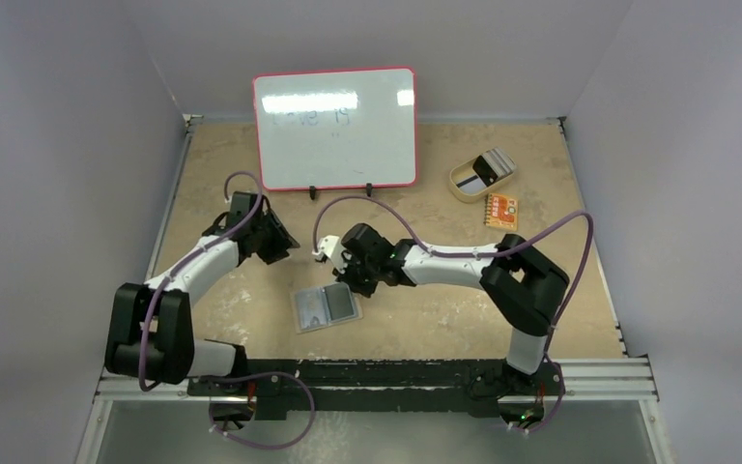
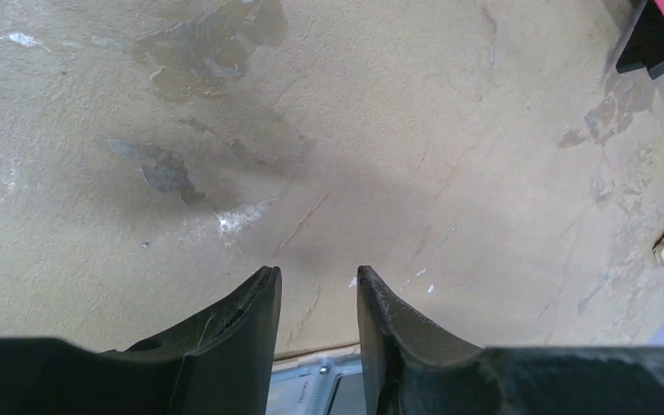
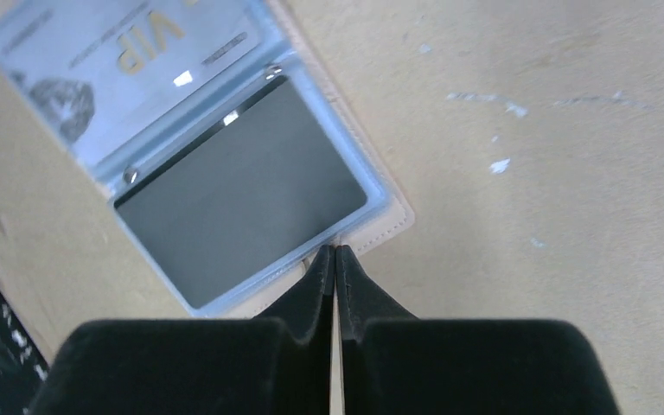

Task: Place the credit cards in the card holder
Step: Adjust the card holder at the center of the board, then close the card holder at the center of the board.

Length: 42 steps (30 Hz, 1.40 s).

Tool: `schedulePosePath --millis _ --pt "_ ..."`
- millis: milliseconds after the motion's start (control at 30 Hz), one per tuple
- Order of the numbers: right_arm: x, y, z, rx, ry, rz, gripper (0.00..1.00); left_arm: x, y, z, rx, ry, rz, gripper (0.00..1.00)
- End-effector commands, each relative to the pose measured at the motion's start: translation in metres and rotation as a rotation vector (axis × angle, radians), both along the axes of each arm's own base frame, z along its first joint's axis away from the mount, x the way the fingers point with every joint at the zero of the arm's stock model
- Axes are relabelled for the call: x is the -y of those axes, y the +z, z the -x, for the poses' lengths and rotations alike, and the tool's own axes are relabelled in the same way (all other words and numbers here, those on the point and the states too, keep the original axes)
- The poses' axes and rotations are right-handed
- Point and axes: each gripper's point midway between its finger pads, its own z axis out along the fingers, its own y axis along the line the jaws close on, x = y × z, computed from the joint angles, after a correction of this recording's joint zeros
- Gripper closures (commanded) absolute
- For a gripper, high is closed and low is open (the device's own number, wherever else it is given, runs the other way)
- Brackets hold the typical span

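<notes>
The card holder [image 1: 327, 306] lies open on the table, clear sleeves up. In the right wrist view its sleeves hold a dark grey card [image 3: 238, 186] and a light blue card marked VIP [image 3: 130, 52]. My right gripper [image 3: 335, 251] is shut, with its tips at the holder's tan edge [image 3: 393, 218] and nothing between the jaws. It sits above the holder's far right corner in the top view [image 1: 356, 286]. My left gripper [image 2: 318, 275] [image 1: 288, 249] is open and empty over bare table, left of the right gripper. More credit cards [image 1: 491, 166] lie in a tan dish.
The tan oval dish [image 1: 461, 183] stands at the back right, with a small orange notebook [image 1: 501, 210] in front of it. A pink-framed whiteboard [image 1: 335, 127] stands at the back middle. The table's metal front rail [image 1: 425, 372] runs along the near edge.
</notes>
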Motion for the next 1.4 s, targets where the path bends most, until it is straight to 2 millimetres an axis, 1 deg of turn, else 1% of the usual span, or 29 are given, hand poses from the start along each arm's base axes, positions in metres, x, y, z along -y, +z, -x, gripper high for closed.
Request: schedulePosePath --millis 0,67,133,167,233,267,333,433,467,533,567,600,700,767,867,900,967,1067,1200,1267,1300,1367 --pt "-0.023 0.023 -0.039 0.031 -0.153 -0.127 1.0 -0.008 0.007 -0.001 -0.021 -0.049 -0.055 0.62" --pt "-0.017 0.022 -0.045 0.014 -0.197 -0.145 1.0 -0.008 0.009 0.004 -0.018 -0.045 -0.052 0.61" --pt "-0.012 0.025 -0.045 0.021 -0.195 -0.161 1.0 -0.009 0.01 0.012 -0.01 -0.033 -0.045 0.59" --pt "-0.009 0.028 -0.044 0.031 -0.189 -0.164 0.98 -0.01 0.01 0.016 -0.008 -0.029 -0.041 0.58" --pt "-0.007 0.035 -0.038 0.028 -0.144 -0.161 0.86 -0.007 0.009 0.026 -0.013 -0.032 -0.015 0.57" --pt "-0.005 0.035 -0.036 0.02 -0.138 -0.149 0.77 -0.004 0.007 0.032 -0.022 -0.036 0.001 0.57" --pt "0.0 0.032 -0.036 0.004 -0.167 -0.116 0.69 -0.001 0.003 0.044 -0.039 -0.034 0.031 0.57" --pt "0.003 0.03 -0.041 -0.044 -0.335 -0.138 0.67 0.008 0.001 0.056 -0.034 -0.024 0.079 0.57" --pt "0.0 0.033 -0.039 -0.069 -0.366 -0.164 0.67 0.011 0.001 0.06 -0.03 -0.018 0.085 0.57" --pt "-0.007 0.036 -0.033 -0.095 -0.344 -0.21 0.67 0.017 -0.001 0.066 -0.028 -0.014 0.087 0.58" --pt "-0.008 0.038 -0.037 -0.07 -0.345 -0.223 0.66 0.022 -0.002 0.07 -0.03 -0.015 0.088 0.57" --pt "-0.006 0.036 -0.041 -0.05 -0.351 -0.221 0.66 0.026 -0.006 0.074 -0.035 -0.013 0.091 0.58" --pt "-0.003 0.027 -0.039 -0.055 -0.325 -0.177 0.63 0.034 -0.019 0.085 -0.05 -0.006 0.11 0.59" --pt "-0.005 0.025 -0.04 -0.051 -0.315 -0.172 0.61 0.034 -0.028 0.09 -0.059 0.0 0.114 0.61" --pt "-0.005 0.022 -0.045 -0.026 -0.304 -0.158 0.59 0.031 -0.031 0.091 -0.058 0.005 0.096 0.62" --pt "-0.007 0.02 -0.043 -0.034 -0.294 -0.162 0.59 0.03 -0.032 0.09 -0.056 0.007 0.088 0.63" --pt "-0.007 0.014 -0.039 -0.051 -0.274 -0.161 0.58 0.03 -0.034 0.09 -0.061 0.008 0.089 0.64" --pt "-0.001 0.002 -0.036 -0.061 -0.269 -0.124 0.58 0.029 -0.038 0.09 -0.065 0.008 0.077 0.65" --pt "0.005 -0.009 -0.033 -0.066 -0.262 -0.086 0.6 0.026 -0.036 0.081 -0.051 0.006 0.044 0.66" --pt "0.008 -0.014 -0.029 -0.085 -0.264 -0.068 0.66 0.026 -0.036 0.077 -0.053 0.001 0.028 0.66" --pt "0.008 -0.015 -0.027 -0.098 -0.277 -0.07 0.7 0.026 -0.036 0.074 -0.054 -0.001 0.022 0.67" --pt "0.006 -0.013 -0.03 -0.09 -0.303 -0.093 0.81 0.027 -0.035 0.068 -0.048 -0.008 0.01 0.67"
